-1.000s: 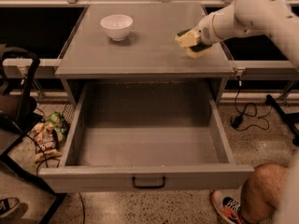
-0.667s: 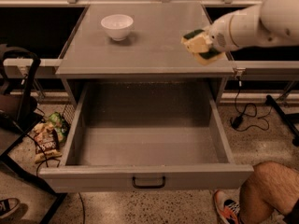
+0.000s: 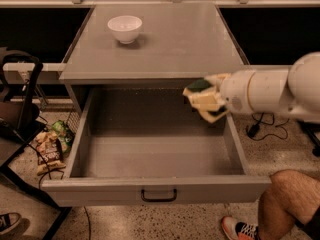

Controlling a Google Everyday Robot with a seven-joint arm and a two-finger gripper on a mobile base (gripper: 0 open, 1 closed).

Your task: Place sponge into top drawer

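Observation:
The sponge (image 3: 201, 86), dark green on top with a pale yellow body, is held in my gripper (image 3: 206, 99). The gripper is shut on it and hangs over the back right part of the open top drawer (image 3: 150, 156), just in front of the cabinet's top edge. The drawer is grey, wide and deep, pulled fully out, with a small black handle (image 3: 158, 196) on its front panel. My white arm (image 3: 270, 91) reaches in from the right.
A white bowl (image 3: 124, 28) stands on the grey cabinet top (image 3: 165, 44) at the back left. A person's bare leg and sneaker (image 3: 272, 204) are at the bottom right. Snack bags (image 3: 52, 144) lie on the floor left of the drawer, beside a black frame (image 3: 22, 99).
My gripper has carried the sponge off the right side of the cabinet top, forward and down, to a spot over the drawer's back right part.

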